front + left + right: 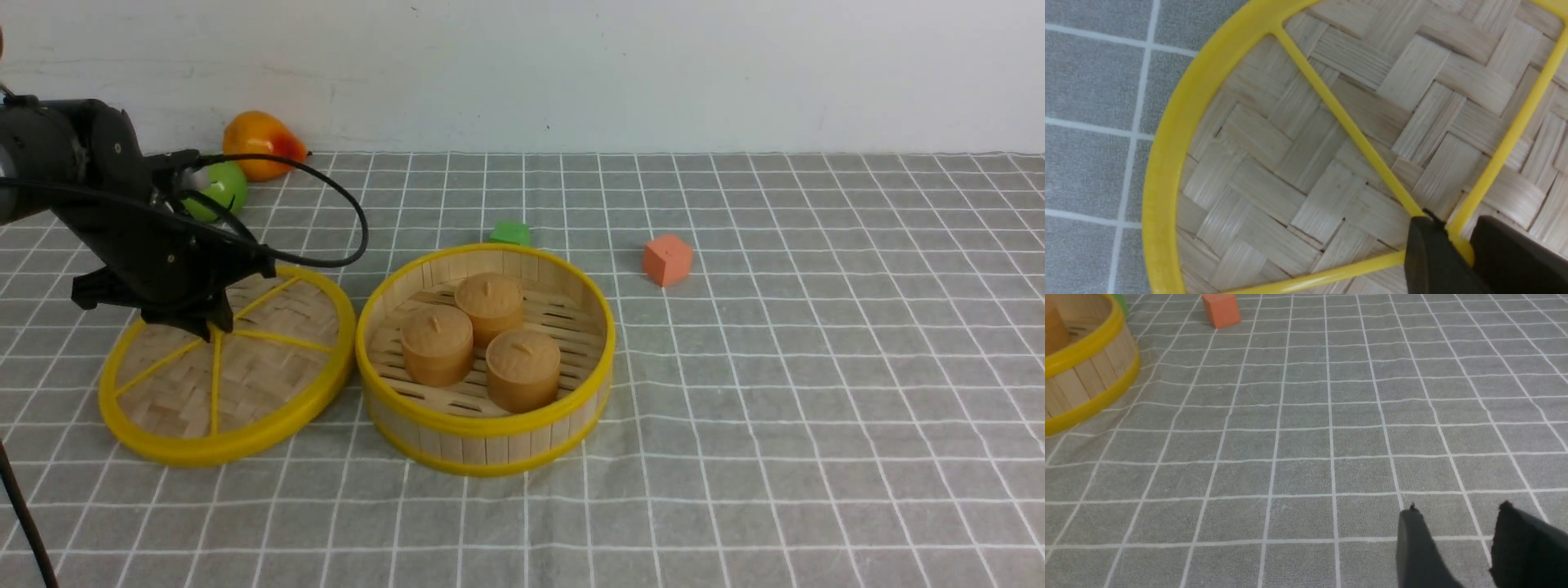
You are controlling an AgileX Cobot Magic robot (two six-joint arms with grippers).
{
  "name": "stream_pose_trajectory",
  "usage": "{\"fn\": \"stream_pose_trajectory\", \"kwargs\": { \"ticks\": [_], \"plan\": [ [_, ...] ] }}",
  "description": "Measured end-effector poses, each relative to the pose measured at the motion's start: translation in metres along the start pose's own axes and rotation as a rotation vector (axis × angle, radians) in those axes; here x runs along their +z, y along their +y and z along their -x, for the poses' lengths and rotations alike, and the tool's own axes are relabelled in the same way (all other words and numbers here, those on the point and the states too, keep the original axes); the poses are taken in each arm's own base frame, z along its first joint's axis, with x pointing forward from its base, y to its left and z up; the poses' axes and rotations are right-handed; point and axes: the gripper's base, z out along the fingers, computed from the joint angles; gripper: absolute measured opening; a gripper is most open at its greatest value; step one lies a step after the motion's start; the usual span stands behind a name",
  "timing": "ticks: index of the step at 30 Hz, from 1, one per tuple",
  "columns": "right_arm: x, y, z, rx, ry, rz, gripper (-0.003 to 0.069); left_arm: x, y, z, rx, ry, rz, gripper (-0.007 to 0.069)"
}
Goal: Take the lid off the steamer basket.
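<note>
The lid (245, 384), a flat woven disc with a yellow rim and spokes, lies on the grey checked cloth just left of the steamer basket (490, 441). The basket stands uncovered, with three brown buns (522, 367) inside. My left gripper (214, 331) points down at the lid's centre. In the left wrist view the left gripper (1453, 223) is shut on the small yellow knob (1462, 245) where the spokes meet. My right gripper (1457, 508) hangs open over bare cloth, holding nothing, and does not show in the front view. The basket's wall (1086, 375) shows far off in the right wrist view.
An orange cube (667, 260) lies right of the basket and a green block (511, 233) just behind it. A green ball (220, 188) and an orange fruit (260, 143) sit by the back wall, behind the left arm. The arm's black cable (351, 220) loops towards the basket.
</note>
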Motion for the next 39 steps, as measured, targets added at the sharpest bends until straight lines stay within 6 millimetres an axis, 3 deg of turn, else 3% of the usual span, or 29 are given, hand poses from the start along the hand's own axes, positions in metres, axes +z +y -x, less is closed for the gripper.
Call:
{"fn": "stream_pose_trajectory", "kwargs": {
  "ticks": [2,9,14,18,20,21,22,24,26,29,31,33,34,36,37,38,39],
  "plan": [
    [0.000,0.000,0.000,0.000,0.000,0.000,0.0242,0.000,0.000,0.000,0.000,-0.005,-0.001,0.0140],
    [0.000,0.000,0.000,0.000,0.000,0.000,0.0242,0.000,-0.002,0.001,-0.021,-0.014,-0.019,0.0334],
    [0.000,0.000,0.000,0.000,0.000,0.000,0.0242,-0.006,-0.003,0.003,-0.041,-0.034,-0.027,0.0321],
    [0.000,0.000,0.000,0.001,0.000,0.000,0.0242,-0.045,-0.006,0.012,-0.040,-0.157,-0.058,0.0193],
    [0.000,0.000,0.000,0.001,0.000,0.000,0.0242,-0.079,-0.008,0.017,-0.039,-0.270,-0.086,0.0113],
    [0.000,0.000,0.000,0.001,0.000,0.000,0.0242,-0.087,-0.008,0.018,-0.039,-0.295,-0.093,0.0097],
    [0.000,0.000,0.000,0.001,0.000,0.000,0.0242,-0.125,-0.010,0.018,-0.044,-0.409,-0.128,0.0025],
    [0.000,0.000,0.000,0.001,0.000,0.000,0.0242,-0.153,-0.010,0.016,-0.050,-0.496,-0.157,-0.0007],
    [0.000,0.000,0.000,0.001,0.000,0.000,0.0242,-0.211,-0.009,0.002,-0.066,-0.704,-0.225,-0.0013],
    [0.000,0.000,0.000,0.001,0.000,0.000,0.0242,-0.267,-0.003,-0.024,-0.073,-0.928,-0.284,-0.0013],
    [0.000,0.000,0.000,0.001,0.000,0.000,0.0242,-0.297,0.004,-0.051,-0.060,-1.080,-0.308,-0.0013],
    [0.000,0.000,0.000,0.000,0.000,0.000,0.0242,-0.316,0.013,-0.084,-0.035,-1.200,-0.311,-0.0013],
    [0.000,0.000,0.000,0.000,0.000,0.000,0.0242,-0.313,0.013,-0.085,-0.035,-1.198,-0.309,-0.0013],
    [0.000,0.000,0.000,0.000,0.000,0.000,0.0242,-0.316,0.023,-0.124,-0.018,-1.290,-0.307,-0.0013],
    [0.000,0.000,0.000,0.000,0.000,0.000,0.0242,-0.319,0.025,-0.129,-0.016,-1.305,-0.309,-0.0013],
    [0.000,0.000,0.000,0.000,0.000,0.000,0.0242,-0.309,0.031,-0.152,-0.016,-1.325,-0.307,-0.0013],
    [0.000,0.000,0.000,0.000,0.000,0.000,0.0242,-0.308,0.034,-0.162,-0.016,-1.338,-0.310,-0.0013]
  ]
}}
